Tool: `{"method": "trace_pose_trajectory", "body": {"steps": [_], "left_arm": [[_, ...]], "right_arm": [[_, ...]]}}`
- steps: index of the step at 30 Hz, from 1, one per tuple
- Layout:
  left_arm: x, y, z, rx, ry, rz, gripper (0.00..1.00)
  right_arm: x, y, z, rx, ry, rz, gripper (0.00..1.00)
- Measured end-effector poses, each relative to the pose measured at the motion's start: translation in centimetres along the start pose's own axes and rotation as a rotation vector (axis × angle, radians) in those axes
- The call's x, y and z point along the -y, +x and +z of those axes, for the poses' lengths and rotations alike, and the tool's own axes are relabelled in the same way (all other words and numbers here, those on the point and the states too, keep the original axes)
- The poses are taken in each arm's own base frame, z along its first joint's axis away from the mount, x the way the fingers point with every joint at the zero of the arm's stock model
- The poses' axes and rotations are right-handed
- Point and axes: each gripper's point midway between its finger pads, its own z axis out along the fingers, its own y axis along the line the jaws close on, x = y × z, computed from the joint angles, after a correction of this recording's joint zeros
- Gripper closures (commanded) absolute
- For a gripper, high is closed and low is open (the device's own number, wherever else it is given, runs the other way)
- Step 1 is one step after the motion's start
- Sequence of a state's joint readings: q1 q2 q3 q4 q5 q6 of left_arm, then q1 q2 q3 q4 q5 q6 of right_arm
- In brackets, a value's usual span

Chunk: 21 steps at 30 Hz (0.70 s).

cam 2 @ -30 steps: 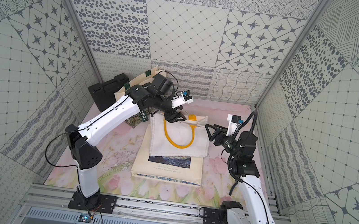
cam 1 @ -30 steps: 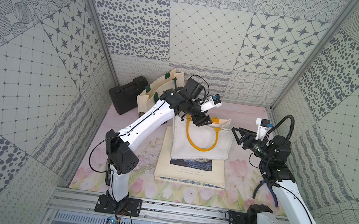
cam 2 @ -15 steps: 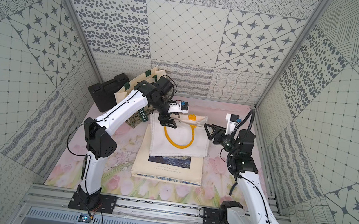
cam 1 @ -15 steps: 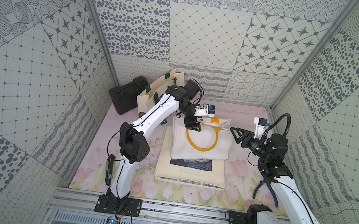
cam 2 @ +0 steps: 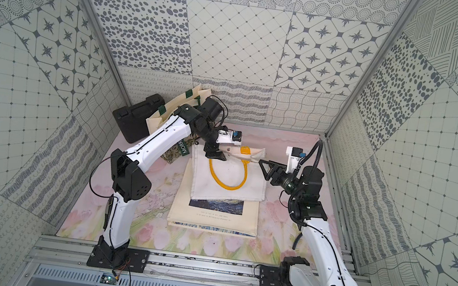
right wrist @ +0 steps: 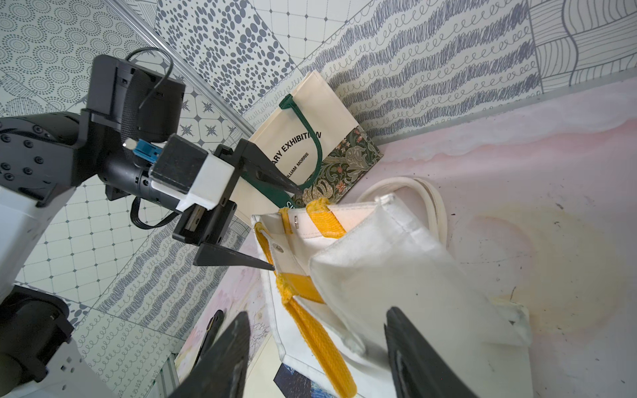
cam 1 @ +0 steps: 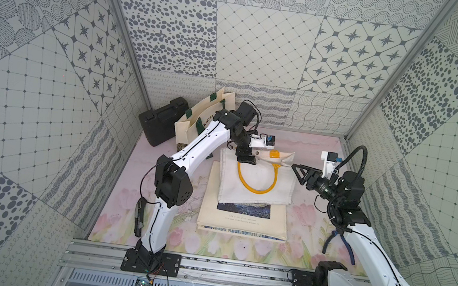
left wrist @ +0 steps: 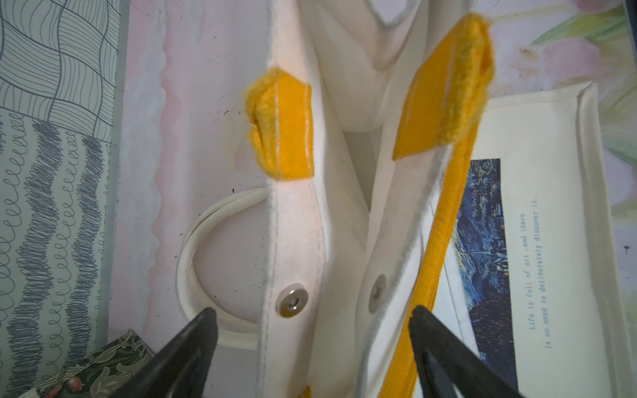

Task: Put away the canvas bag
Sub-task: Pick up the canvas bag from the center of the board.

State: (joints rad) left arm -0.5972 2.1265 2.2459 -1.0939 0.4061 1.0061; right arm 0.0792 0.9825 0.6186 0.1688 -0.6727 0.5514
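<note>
bright even diffuse light, soft faint shadows, wide-angle bending at top-view edges, wrist views blurred close up

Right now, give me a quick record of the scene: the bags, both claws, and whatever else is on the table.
top bag: white canvas, yellow handles, lying on the printed bag, mouth toward the back wall
printed bag: flat on the floral mat, night-sky print partly covered
left claw: open, at the top bag's mouth, one jaw to each side of its rim
right claw: open, at the top bag's corner nearest that arm; contact unclear
upright tote: green handles, standing at the back
black case: beside the tote
</note>
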Motion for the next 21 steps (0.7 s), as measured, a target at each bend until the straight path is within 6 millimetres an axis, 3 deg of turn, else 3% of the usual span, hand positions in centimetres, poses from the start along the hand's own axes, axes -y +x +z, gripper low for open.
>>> {"method": "trace_pose_trajectory", "body": {"steps": [11, 21], "left_arm": [[-0.8, 0.2, 2.4, 0.012, 0.027, 0.001, 0.13], [1.2, -2.1, 1.7, 0.087, 0.104, -0.008, 0.25]], "right_arm": [[0.3, 0.3, 0.1, -0.009, 0.005, 0.009, 0.37], [0.3, 0.3, 0.1, -0.008, 0.005, 0.010, 0.37]]}}
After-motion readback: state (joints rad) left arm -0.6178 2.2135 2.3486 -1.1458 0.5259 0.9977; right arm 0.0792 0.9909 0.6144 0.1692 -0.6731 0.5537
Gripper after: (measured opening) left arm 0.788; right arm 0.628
